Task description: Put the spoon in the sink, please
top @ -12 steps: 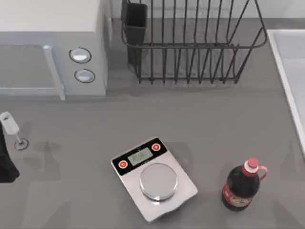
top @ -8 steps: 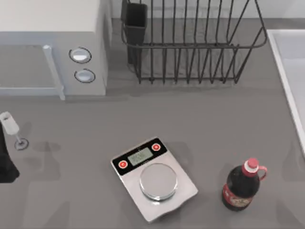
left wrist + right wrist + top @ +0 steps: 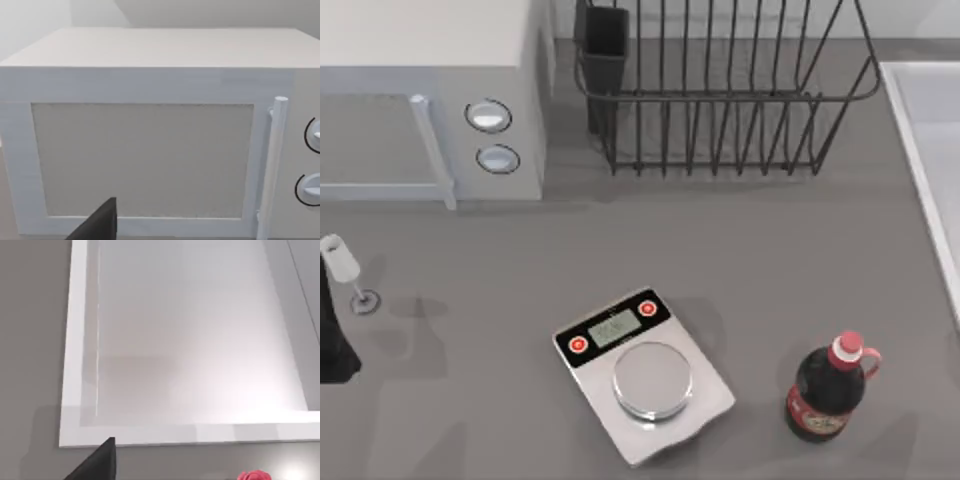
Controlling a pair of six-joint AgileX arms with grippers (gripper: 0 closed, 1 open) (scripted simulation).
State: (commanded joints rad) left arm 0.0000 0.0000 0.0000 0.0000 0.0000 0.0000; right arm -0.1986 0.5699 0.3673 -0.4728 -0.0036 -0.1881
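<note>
The sink (image 3: 910, 140) fills the bench's (image 3: 770, 260) right edge, the right gripper (image 3: 102, 460) above its rim; a stemmed glass is at the left edge, just beside the left gripper (image 3: 332, 340); spread or pinched, I cannot tell for either
</note>
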